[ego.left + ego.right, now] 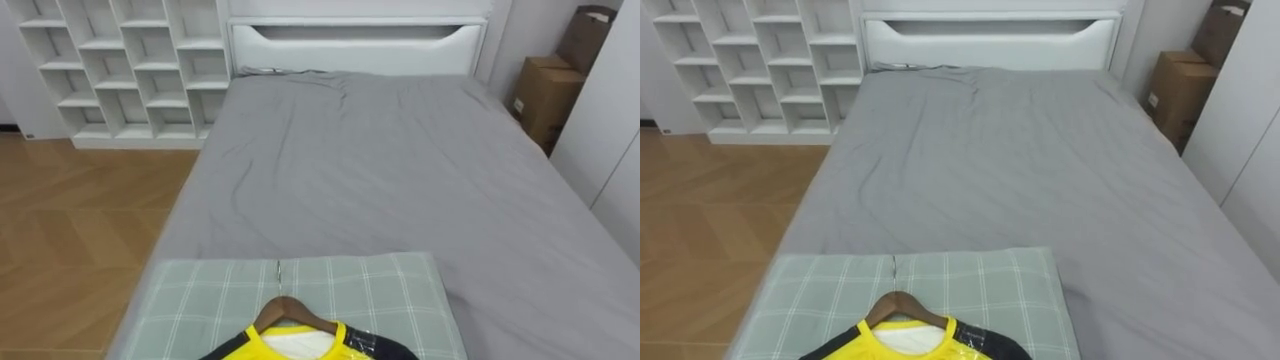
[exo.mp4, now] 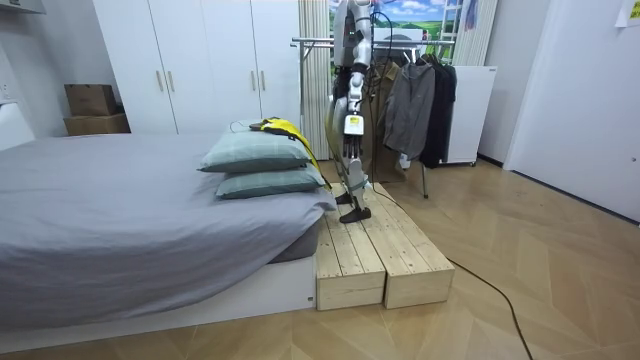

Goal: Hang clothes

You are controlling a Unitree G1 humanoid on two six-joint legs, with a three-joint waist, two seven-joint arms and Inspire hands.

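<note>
One yellow-and-black shirt (image 1: pixel 262 346) on a brown wooden hanger (image 1: pixel 292 311) lies on the upper of two stacked grey-green checked pillows (image 1: pixel 380 290) at the end of the grey-sheeted bed (image 1: pixel 380 150), just before the robot standing on a pale plank platform (image 2: pixel 385 250), and one of its hands is open, but I cannot tell how the other is set.

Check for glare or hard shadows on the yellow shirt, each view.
Left eye view: yellow shirt and wooden hanger evenly lit, small shiny patch on its dark shoulder, no hard shadow on the pillow. Right eye view: same soft light. Room view: shirt bright atop the stacked pillows, soft shading beneath them on the bed.
</note>
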